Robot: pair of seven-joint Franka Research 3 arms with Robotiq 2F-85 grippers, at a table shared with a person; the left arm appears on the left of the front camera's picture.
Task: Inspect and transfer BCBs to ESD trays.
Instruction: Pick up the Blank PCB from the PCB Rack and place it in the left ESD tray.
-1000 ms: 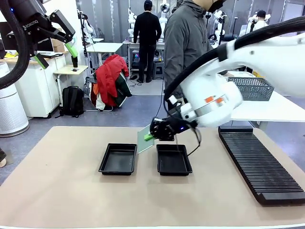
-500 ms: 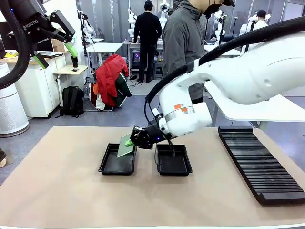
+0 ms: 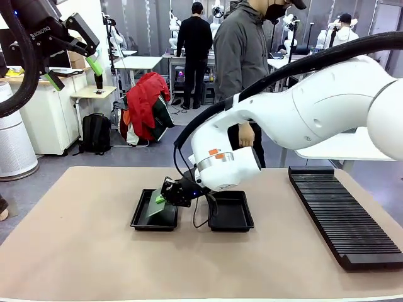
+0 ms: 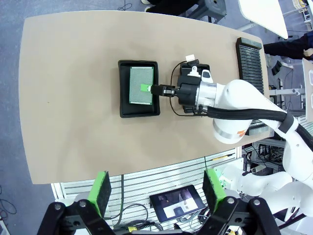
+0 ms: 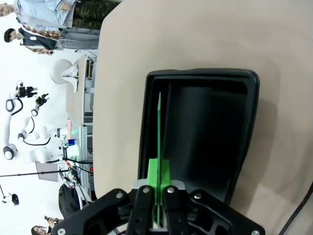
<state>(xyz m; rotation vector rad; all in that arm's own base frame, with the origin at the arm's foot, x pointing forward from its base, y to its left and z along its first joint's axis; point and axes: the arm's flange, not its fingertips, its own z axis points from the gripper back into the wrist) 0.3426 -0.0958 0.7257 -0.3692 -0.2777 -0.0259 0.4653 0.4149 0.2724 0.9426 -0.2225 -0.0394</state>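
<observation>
The right gripper [image 3: 162,199], reaching low across the middle, pinches a tilted BCB [image 3: 153,207] over the left ESD tray [image 3: 137,220]. The left gripper [image 4: 157,191] hangs high, wide open and empty.

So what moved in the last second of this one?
The right gripper, shut on the BCB throughout, carried it left and down from above the gap between the ESD trays to tilt over the left ESD tray. The left gripper stayed raised and open; both trays stayed put.

Robotics lab: beige-topped table [image 3: 75,251], white tables [image 3: 138,61] behind, white cabinets [image 3: 47,119], backpack [image 3: 96,133] on grey floor [image 3: 182,148], people standing at far tables.
</observation>
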